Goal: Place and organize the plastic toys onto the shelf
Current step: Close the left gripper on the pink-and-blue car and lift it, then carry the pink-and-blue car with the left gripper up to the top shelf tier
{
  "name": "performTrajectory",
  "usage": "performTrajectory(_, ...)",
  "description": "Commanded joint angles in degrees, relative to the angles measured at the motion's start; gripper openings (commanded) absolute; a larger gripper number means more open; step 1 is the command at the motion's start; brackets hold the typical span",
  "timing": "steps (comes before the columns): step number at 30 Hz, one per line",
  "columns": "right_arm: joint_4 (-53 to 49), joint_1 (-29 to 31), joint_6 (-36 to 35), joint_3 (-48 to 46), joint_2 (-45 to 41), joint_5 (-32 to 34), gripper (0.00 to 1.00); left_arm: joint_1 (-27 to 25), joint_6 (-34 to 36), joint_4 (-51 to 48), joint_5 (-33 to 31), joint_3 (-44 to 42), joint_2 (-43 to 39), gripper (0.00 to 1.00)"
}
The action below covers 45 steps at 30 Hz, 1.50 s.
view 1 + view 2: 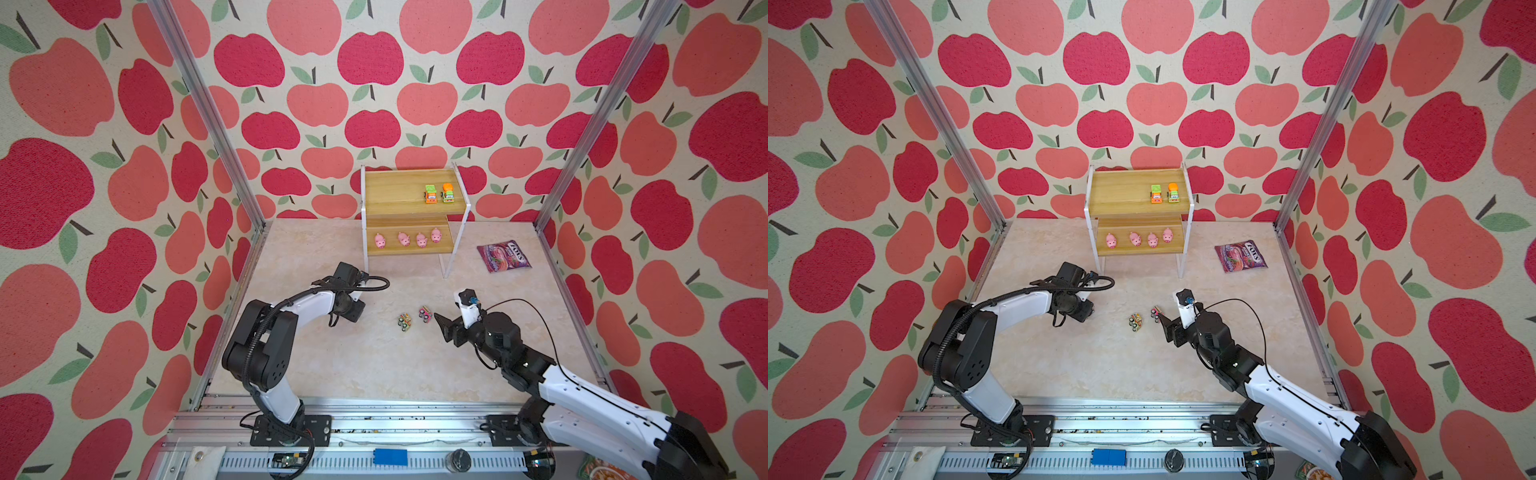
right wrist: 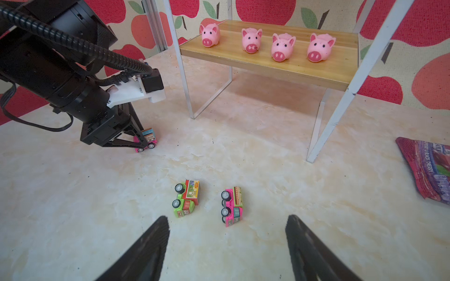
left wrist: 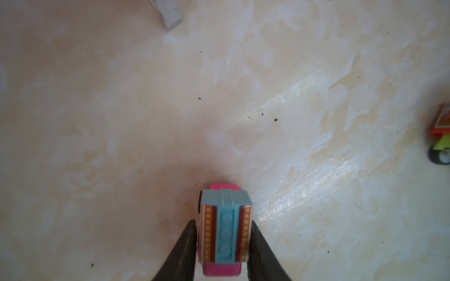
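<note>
The striped pink car (image 3: 225,228) sits low on the counter, toward its left edge, with your left tool (image 3: 222,223) pinched against both flanks. With slick sides and free wheels, a fast lift could let it pivot or slip out. The shelf (image 1: 399,195) at the far edge has bare upper board left of two parked cars (image 1: 431,194); mind its white legs. Your right tool (image 2: 227,219) gapes empty over two tipped cars (image 2: 186,198).

This is a robot lab test cell: apple-print cloth walls (image 1: 374,62) on aluminium posts (image 1: 206,112) box in a marble-look table (image 1: 353,374). Two arms (image 1: 266,340) are bolted to a metal rail (image 1: 415,412) along the table's near edge.
</note>
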Motion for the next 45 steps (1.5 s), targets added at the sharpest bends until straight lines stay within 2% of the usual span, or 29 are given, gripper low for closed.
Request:
performTrajectory(1, 0.15, -0.55, -0.08, -1.13, -1.62, -0.68, 0.79, -0.35, -0.33, -2.02, -1.32, 1.41, 0.22, 0.3)
performTrajectory(8, -1.14, -0.82, -0.16, -1.2, -2.8, 0.11, 0.78, -2.46, -3.03, -5.27, -3.37, 2.27, -4.53, 0.25)
performTrajectory(14, -3.39, -1.26, -0.69, -0.26, -3.68, 1.27, 0.78, -6.35, -8.23, -13.56, -3.97, 4.56, -11.29, 0.24)
performTrajectory(20, -7.72, -1.9, -2.09, 1.36, -6.21, 2.74, 0.78, -11.87, -14.13, -22.93, -5.59, 11.97, -18.46, 0.26)
performTrajectory(25, -11.62, -2.84, -3.23, 3.33, -8.99, 3.38, 0.78, -16.89, -17.85, -31.96, -6.82, 25.24, -17.6, 0.26)
performTrajectory(31, -15.37, -3.1, -4.33, 5.57, -11.3, 4.59, 0.79, -19.87, -20.59, -40.92, -8.08, 46.75, -9.52, 0.27)
performTrajectory(37, -18.19, -3.1, -4.16, 7.6, -12.58, 4.77, 0.79, -19.27, -19.08, -48.99, -7.77, 70.93, 2.97, 0.26)
performTrajectory(42, -20.51, -3.06, -3.79, 9.26, -11.99, 4.17, 0.79, -16.96, -17.85, -57.48, -8.97, 97.54, 15.99, 0.26)
performTrajectory(43, -20.8, -3.1, -3.67, 9.46, -11.81, 3.89, 0.78, -16.31, -18.0, -57.72, -8.92, 100.54, 17.25, 0.26)
performTrajectory(45, -21.18, -3.1, -3.29, 9.84, -11.4, 3.52, 0.78, -13.89, -19.29, -54.81, -7.09, 100.59, 16.94, 0.26)
